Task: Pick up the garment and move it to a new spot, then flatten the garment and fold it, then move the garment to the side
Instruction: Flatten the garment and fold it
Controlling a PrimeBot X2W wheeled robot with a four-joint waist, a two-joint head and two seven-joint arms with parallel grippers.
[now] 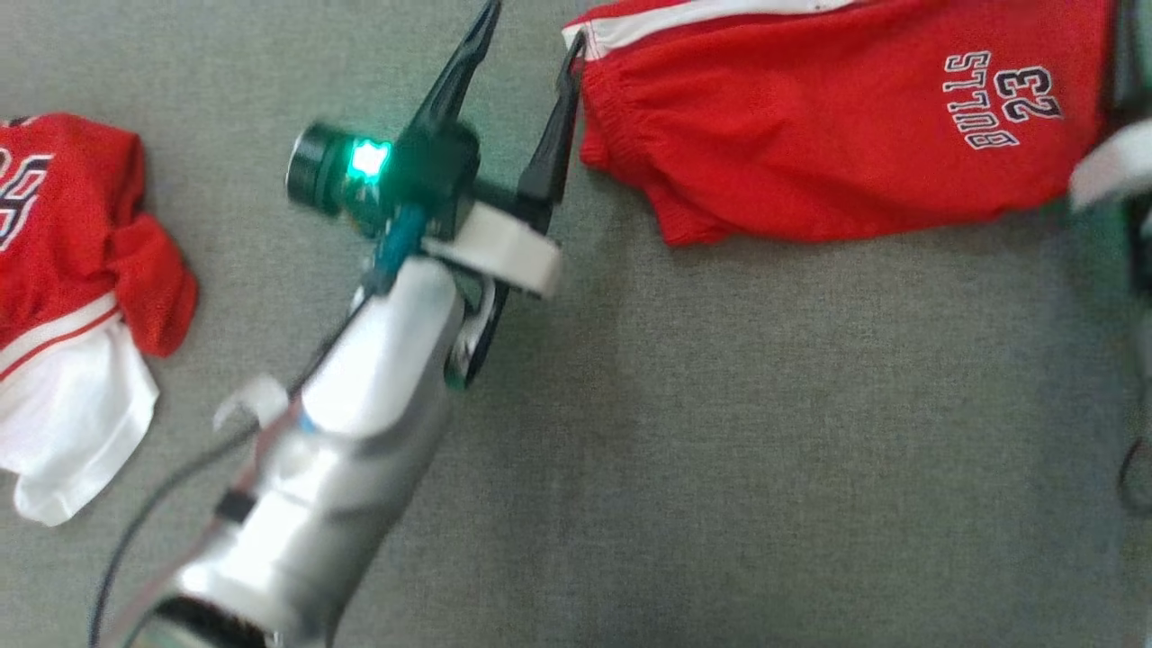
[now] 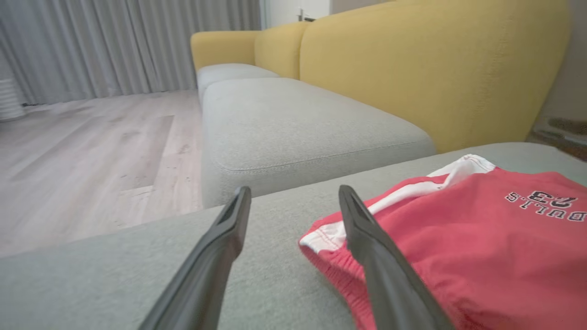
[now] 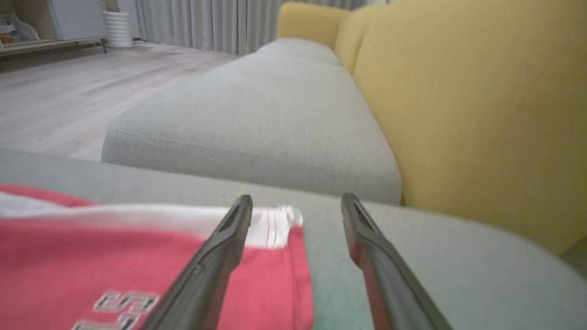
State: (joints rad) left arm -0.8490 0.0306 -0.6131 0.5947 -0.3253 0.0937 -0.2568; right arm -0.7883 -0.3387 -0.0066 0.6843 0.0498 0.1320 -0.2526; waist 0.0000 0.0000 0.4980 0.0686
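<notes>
**Both grippers spread at the edges of the red shorts**

The red shorts (image 1: 810, 135) lie flat on the grey cushion (image 1: 720, 450). Their white side stripe is along the edge nearer the yellow backrest (image 2: 435, 68), and the print "BULLS 23" faces up.

The left gripper (image 1: 533, 27) is at the shorts' elasticated waistband end. Its two dark fingers are spread wide and hold nothing. In the left wrist view, grey cushion shows between them. One finger (image 1: 549, 144) runs just beside the waistband corner, but whether it touches the cloth cannot be told.

In the right wrist view, the right gripper (image 3: 297, 198) is at the opposite end of the shorts. Its fingers are also spread wide and pinch nothing. One finger crosses over the red cloth near the print. The other is over bare cushion just past the shorts' edge, and the white-striped corner shows between them.

A second red and white garment (image 1: 72, 270) lies crumpled well apart from the shorts, beyond the left gripper.
</notes>
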